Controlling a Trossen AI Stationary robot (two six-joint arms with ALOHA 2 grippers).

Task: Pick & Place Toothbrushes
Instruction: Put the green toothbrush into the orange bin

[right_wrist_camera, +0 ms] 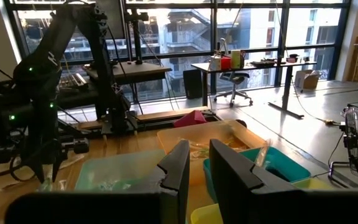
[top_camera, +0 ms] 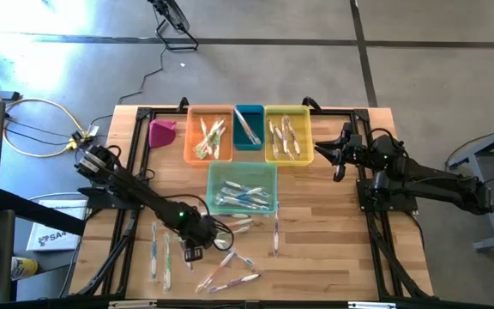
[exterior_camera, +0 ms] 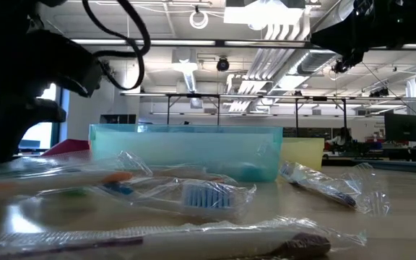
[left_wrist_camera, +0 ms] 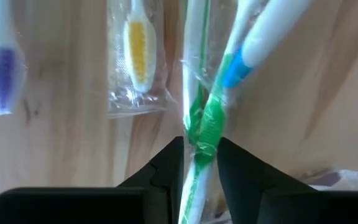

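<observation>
While the left claw (top_camera: 197,251) hung low over the wooden slatted table (top_camera: 333,240), just in front of the pale green rectangular plastic bin (top_camera: 242,188), the high view showed thin wrapped plastic toothbrushes (top_camera: 230,276) scattered around it. More toothbrushes lay inside that green bin and in the orange bin (top_camera: 208,134), small teal bin (top_camera: 248,127) and yellow bin (top_camera: 287,133) behind it. The right claw (top_camera: 331,154) waited beside the yellow bin, well off to the green bin's right.

At table height, wrapped toothbrushes lay before the green bin.

From the left wrist, the claw was clamped on a green-and-white wrapped toothbrush (left_wrist_camera: 205,127).

From the right wrist, its fingers (right_wrist_camera: 178,165) stood slightly apart, holding nothing.
</observation>
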